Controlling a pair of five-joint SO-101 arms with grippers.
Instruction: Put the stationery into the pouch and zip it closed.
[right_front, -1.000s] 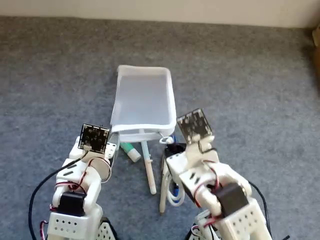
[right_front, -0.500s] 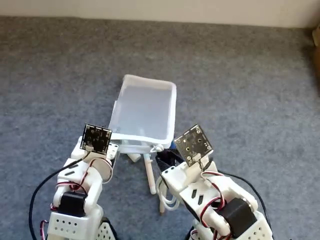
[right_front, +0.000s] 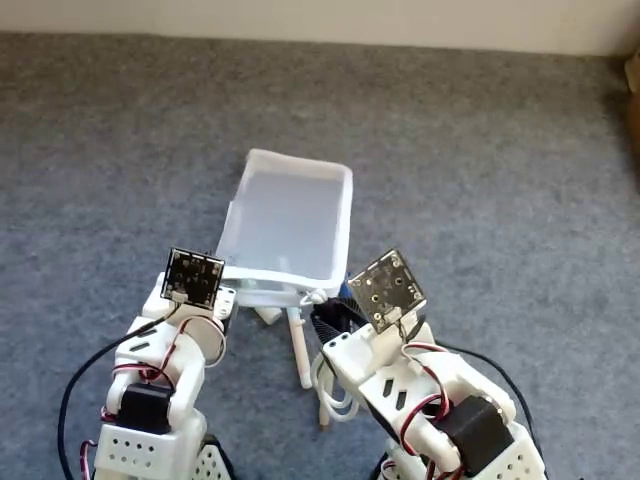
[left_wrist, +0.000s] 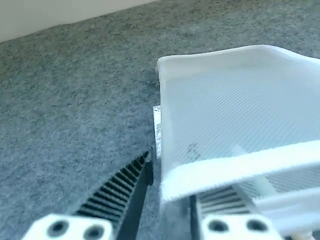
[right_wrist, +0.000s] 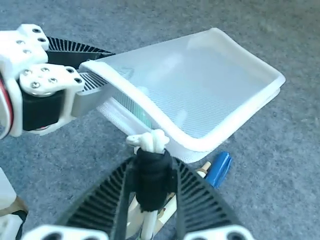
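The translucent white mesh pouch (right_front: 290, 225) lies mid-carpet, its mouth toward the arms. My left gripper (right_front: 232, 292) is closing on the pouch's near-left rim, which sits between the black and white fingers (left_wrist: 172, 185). My right gripper (right_wrist: 153, 165) is shut on the black zipper pull (right_wrist: 152, 180) with its white knotted cord (right_wrist: 149, 141), at the pouch's near-right corner (right_front: 325, 308). A white pen (right_front: 298, 348), a cream pen (right_front: 325, 400) and a blue pen (right_wrist: 217, 167) lie on the carpet at the mouth. A green-capped item (right_wrist: 142, 117) shows through the mesh; I cannot tell whether it is inside or beneath.
Grey carpet (right_front: 480, 170) spreads on all sides of the pouch, with free room beyond it and to both sides. A pale wall base (right_front: 320, 20) runs along the far edge. A white cable loop (right_front: 338, 395) hangs by the right arm.
Over the last second the pouch swung and slid toward the arms, covering the green-capped item. The right arm drew back with the zipper pull. Nothing but the closing left gripper moved in the last half second.
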